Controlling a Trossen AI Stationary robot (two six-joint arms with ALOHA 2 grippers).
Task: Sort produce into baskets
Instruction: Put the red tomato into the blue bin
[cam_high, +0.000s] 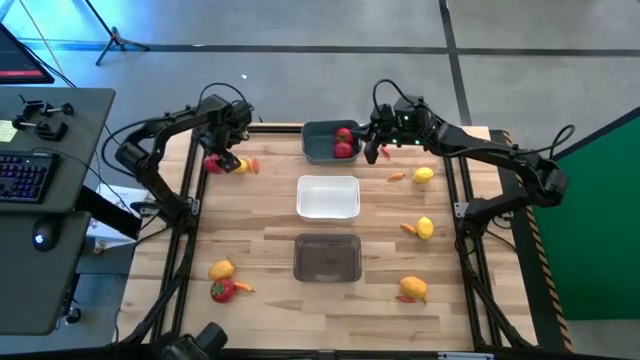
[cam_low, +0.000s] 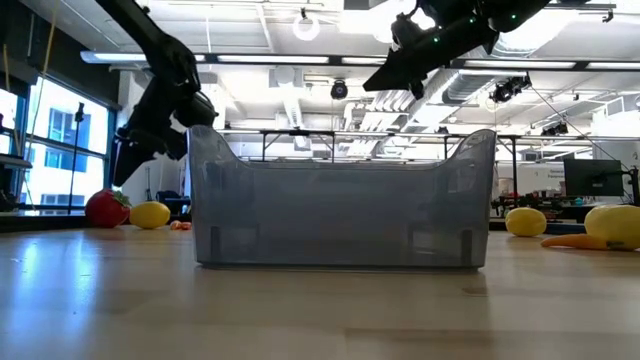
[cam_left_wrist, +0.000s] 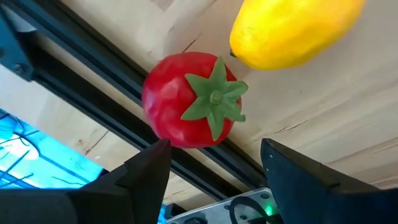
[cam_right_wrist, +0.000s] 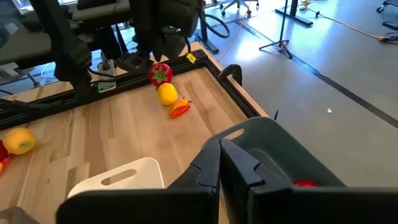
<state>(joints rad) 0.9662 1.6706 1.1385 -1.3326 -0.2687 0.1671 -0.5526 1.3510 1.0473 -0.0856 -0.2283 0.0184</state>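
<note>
A red strawberry (cam_left_wrist: 186, 99) lies on the wood at the table's far left, against the black edge rail, with a yellow lemon (cam_left_wrist: 292, 28) and an orange carrot (cam_high: 253, 165) beside it. My left gripper (cam_left_wrist: 214, 152) hangs just above the strawberry, open, a finger on either side and touching nothing. My right gripper (cam_right_wrist: 219, 163) is shut and empty above the right end of the blue-grey basket (cam_high: 322, 143), which holds red strawberries (cam_high: 344, 143). The white basket (cam_high: 328, 197) and the translucent dark grey basket (cam_high: 327, 257) stand in a row toward the near edge.
Loose produce on the right half: a lemon (cam_high: 424, 175) with a carrot (cam_high: 397, 177), another lemon (cam_high: 425, 228) with a carrot, a larger yellow fruit with a red pepper, and another red pepper. Near left lie a lemon (cam_high: 221, 269) and a strawberry (cam_high: 222, 291). A desk with a keyboard (cam_high: 25, 178) stands left of the table.
</note>
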